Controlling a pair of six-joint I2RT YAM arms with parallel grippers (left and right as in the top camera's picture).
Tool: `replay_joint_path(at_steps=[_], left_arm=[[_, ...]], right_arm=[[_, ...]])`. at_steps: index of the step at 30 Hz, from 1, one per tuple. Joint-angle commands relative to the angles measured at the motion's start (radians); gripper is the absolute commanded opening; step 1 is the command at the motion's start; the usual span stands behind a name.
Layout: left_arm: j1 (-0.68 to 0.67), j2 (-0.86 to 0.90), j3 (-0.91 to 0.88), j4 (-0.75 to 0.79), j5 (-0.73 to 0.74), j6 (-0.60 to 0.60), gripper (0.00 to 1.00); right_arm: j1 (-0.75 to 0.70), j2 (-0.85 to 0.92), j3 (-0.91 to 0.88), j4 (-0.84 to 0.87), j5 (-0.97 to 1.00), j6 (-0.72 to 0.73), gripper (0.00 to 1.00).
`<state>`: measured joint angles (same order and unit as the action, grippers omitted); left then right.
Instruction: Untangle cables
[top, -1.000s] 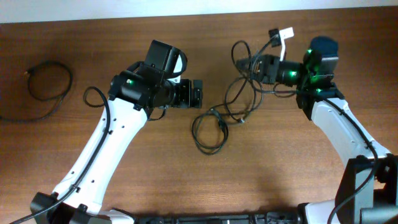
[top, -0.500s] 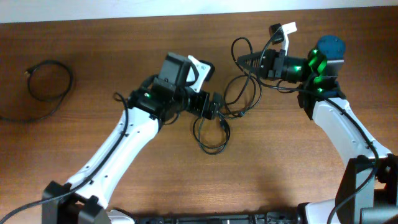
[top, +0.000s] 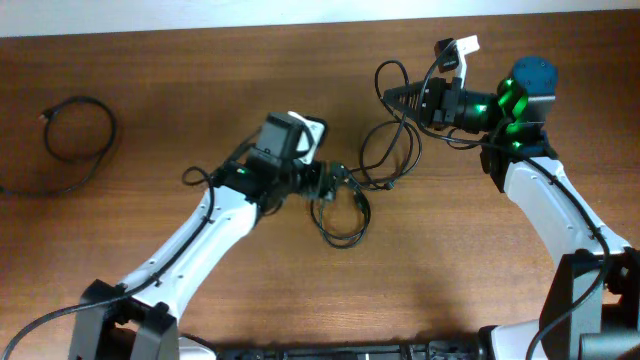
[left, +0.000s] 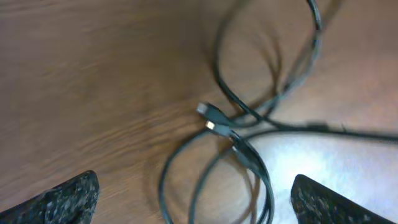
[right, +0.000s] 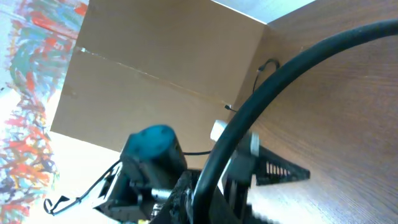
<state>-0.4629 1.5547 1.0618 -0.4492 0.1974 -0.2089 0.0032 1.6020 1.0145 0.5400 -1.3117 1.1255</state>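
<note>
Tangled black cables lie looped at the middle of the wooden table. One strand rises to the right gripper, whose jaws are clamped tight on it. The left gripper hovers just over the knot, jaws spread wide, holding nothing. A lone coil rests well apart at far left.

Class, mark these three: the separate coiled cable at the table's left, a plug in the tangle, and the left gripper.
coiled cable (top: 115, 128), overhead view, right edge of its loop.
plug (left: 205, 111), left wrist view, its body.
left gripper (left: 198, 198), left wrist view, midway between its fingertips.
</note>
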Motion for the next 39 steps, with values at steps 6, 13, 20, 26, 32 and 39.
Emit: replay_joint_path(at_steps=[6,13,20,26,32,39], left_arm=[[0.039,0.082,-0.061,0.255,0.431,0.037,0.99],[0.031,0.082,-0.063,0.258,0.449,0.08,0.9],[0.02,0.082,-0.063,0.299,0.57,0.206,0.88],[0.02,0.084,-0.063,0.332,0.431,0.318,0.92],[-0.026,0.144,-0.063,0.523,0.418,0.315,0.99],[-0.089,0.231,-0.063,0.544,0.42,0.269,0.94]], right_arm=[[-0.004,-0.01,0.012,0.006,-0.024,0.002,0.04],[-0.004,-0.01,0.012,-0.002,-0.023,0.002,0.04],[-0.004,-0.01,0.012,-0.029,-0.02,0.002,0.04],[-0.004,-0.01,0.012,-0.047,-0.024,0.018,0.04],[-0.005,-0.01,0.012,-0.047,-0.023,0.044,0.04],[-0.005,-0.01,0.012,-0.047,-0.02,0.043,0.04]])
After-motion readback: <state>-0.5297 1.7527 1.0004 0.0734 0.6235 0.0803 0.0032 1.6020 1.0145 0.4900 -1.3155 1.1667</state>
